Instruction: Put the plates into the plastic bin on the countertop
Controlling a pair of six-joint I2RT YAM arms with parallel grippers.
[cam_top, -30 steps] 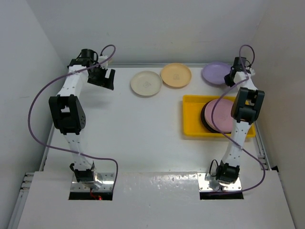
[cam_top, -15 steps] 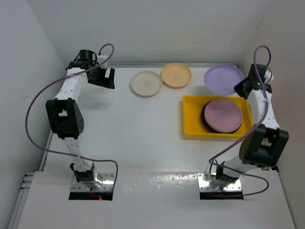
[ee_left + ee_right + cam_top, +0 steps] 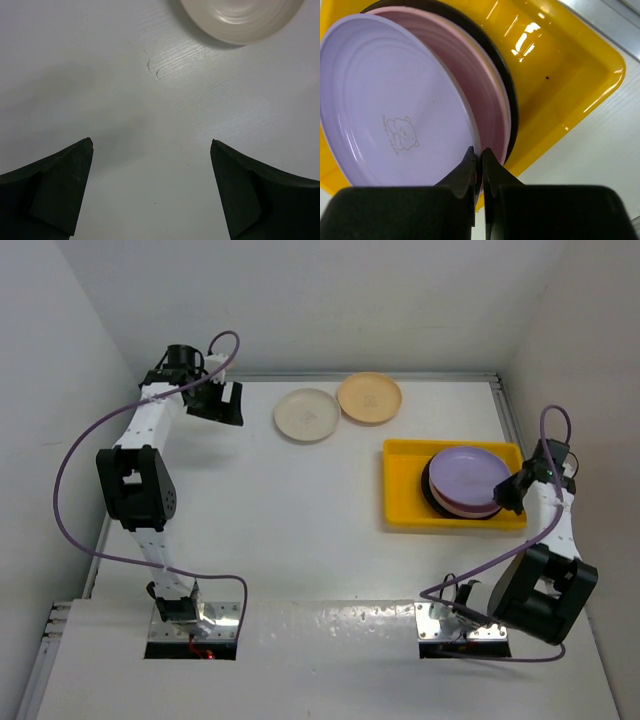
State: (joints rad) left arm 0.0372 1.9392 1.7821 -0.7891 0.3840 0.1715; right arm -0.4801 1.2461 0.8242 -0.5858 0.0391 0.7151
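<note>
The yellow plastic bin (image 3: 402, 490) sits at the right of the white countertop (image 3: 300, 520). It holds a stack of plates with a pink plate (image 3: 487, 105) showing over a dark-rimmed one (image 3: 507, 95). My right gripper (image 3: 512, 492) is shut on the rim of a lilac plate (image 3: 468, 476), holding it over the stack; in the right wrist view the gripper (image 3: 481, 152) pinches the lilac plate (image 3: 390, 105). A cream plate (image 3: 307, 415) and a pale orange plate (image 3: 369, 398) lie at the back. My left gripper (image 3: 225, 406) is open and empty, left of the cream plate (image 3: 240, 17).
White walls border the countertop at the back, left and right. The bin's right wall (image 3: 580, 90) lies close to the right wall of the workspace. The left gripper (image 3: 150, 145) hovers over bare white surface.
My right arm has swung the lilac plate from the back right corner forward and down over the stack in the bin. The left arm has hardly moved.
</note>
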